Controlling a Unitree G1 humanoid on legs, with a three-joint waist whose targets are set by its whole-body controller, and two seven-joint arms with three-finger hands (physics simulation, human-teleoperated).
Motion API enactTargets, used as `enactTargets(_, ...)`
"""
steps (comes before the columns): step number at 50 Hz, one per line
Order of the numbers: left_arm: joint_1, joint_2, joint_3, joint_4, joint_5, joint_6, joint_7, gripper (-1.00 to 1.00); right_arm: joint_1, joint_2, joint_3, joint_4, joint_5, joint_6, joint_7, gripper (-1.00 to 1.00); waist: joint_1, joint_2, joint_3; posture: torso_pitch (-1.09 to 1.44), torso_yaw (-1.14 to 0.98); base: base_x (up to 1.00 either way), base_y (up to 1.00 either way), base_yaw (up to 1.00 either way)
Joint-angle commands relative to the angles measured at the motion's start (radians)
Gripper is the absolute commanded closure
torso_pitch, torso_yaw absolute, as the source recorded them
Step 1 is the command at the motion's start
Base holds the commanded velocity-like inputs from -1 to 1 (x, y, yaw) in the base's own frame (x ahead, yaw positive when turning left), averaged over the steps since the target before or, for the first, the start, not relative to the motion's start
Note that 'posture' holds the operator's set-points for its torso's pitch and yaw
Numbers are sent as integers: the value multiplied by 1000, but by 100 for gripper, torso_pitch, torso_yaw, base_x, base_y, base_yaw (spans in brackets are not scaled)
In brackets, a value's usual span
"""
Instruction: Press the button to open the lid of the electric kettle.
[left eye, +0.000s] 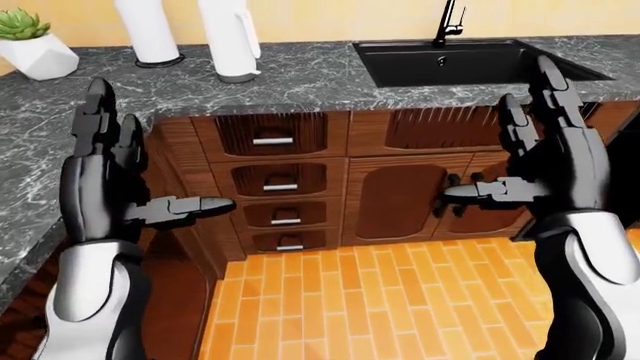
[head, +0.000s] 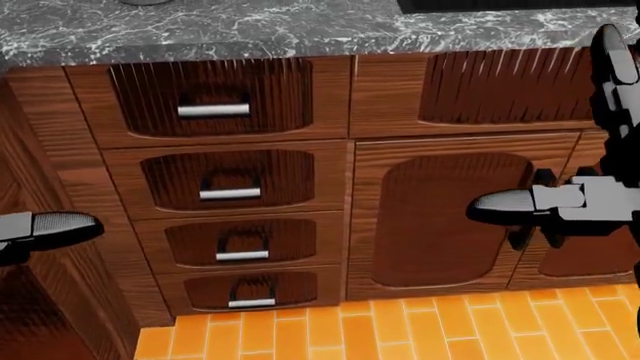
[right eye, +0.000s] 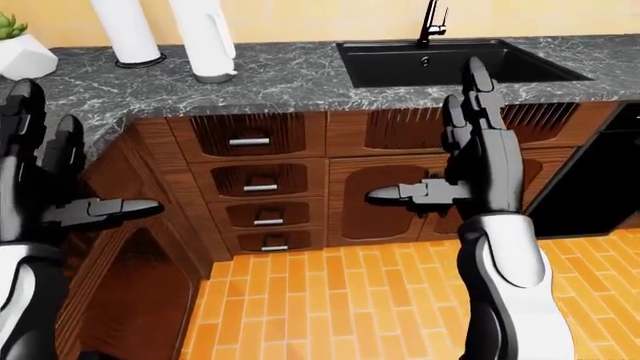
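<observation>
Where the kettle stands: the electric kettle (left eye: 230, 37), taken to be the white upright body with a handle on its right side, sits on the grey marble tabletop (left eye: 300, 86) at the top left of the left-eye view, just right of a white cylinder (left eye: 147, 30) on a dark ring.
Long axis: vertical; its upper part runs out of the frame (so neither the lid nor the button can be seen).
Left hand (left eye: 95, 187): spread wide and holding nothing, fingers up and thumb pointing toward the view's centre; it hovers below the tabletop edge, level with the drawers (head: 214, 110).
Right hand (left eye: 565, 172): likewise spread wide and empty, raised under the black sink (left eye: 470, 64) at the right of the view.
Deciding relation: the kettle lies above and slightly right of the left hand, and far left of the right hand; both are well apart from it.
Nearer hand: judged to be the left.
Next move calls for: probably stepping closer and raising the left hand above the kettle's top, once the button comes into sight.
Other landmark: a potted succulent (left eye: 35, 49) at the far left.
</observation>
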Motion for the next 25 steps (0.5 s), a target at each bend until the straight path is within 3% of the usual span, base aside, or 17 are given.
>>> enactTargets(1, -15, 4, -1, -16, -6, -20, -2, -100, -19, -8, -6, -24, 3, -11, -6, -100, -2, -28, -21, 0, 0, 9, 13, 0)
enactTargets(2, -16, 5, -2, -14, -6, -20, -1, -100, -22, -8, -7, -26, 8, -6, -8, -100, -15, 12, -9, 0, 0, 9, 15, 0)
enactTargets(3, -17, 5, -2, -15, -7, -19, -1, -100, -25, -10, -7, -28, 9, -2, -9, -100, -8, -9, -8, 0, 0, 8, 15, 0)
enactTargets(4, -19, 6, -2, -15, -7, -18, 0, -100, -27, -12, -9, -30, 12, 1, -8, -100, -12, -11, -12, 0, 0, 9, 16, 0)
enactTargets(7, -22, 7, 0, -18, -10, -13, 2, -100, -28, -15, -13, -31, 15, 2, -8, -100, -13, 3, -14, 0, 0, 9, 15, 0)
enactTargets(9, -16, 2, -1, -18, -15, -14, 3, -100, -28, -16, -14, -32, 18, 5, -11, -100, -13, 21, -2, 0, 0, 9, 15, 0)
enactTargets(12, -24, 8, 10, -26, -28, 1, 7, -100, -30, -19, -15, -36, 23, 10, -13, -100, -19, 64, 2, 0, 0, 9, 15, 0)
enactTargets(14, -21, 9, 7, -22, -27, -5, 9, -100, -30, -19, -16, -35, 25, 10, -14, -100, -22, 123, -18, 0, 0, 9, 16, 0)
enactTargets(15, -21, 10, 7, -21, -27, -6, 9, -100, -32, -20, -17, -36, 26, 12, -15, -100, -26, 128, -30, 0, 0, 9, 18, 0)
enactTargets(16, -22, 10, 7, -20, -28, -6, 10, -100, -33, -21, -18, -38, 29, 15, -16, -100, -13, 108, -14, 0, 0, 9, 20, 0)
enactTargets(17, -21, 9, 6, -20, -29, -7, 10, -100, -32, -22, -17, -38, 29, 14, -16, -100, -17, 109, -5, 0, 0, 9, 18, 0)
enactTargets(23, -23, 14, 10, -22, -33, -3, 13, -100, -32, -23, -14, -42, 29, 16, -16, -100, -11, 46, -4, 0, 0, 9, 18, 0)
enactTargets(25, -24, 15, 11, -24, -35, -1, 15, -100, -33, -24, -15, -46, 31, 20, -16, -100, -8, 13, -4, 0, 0, 10, 18, 0)
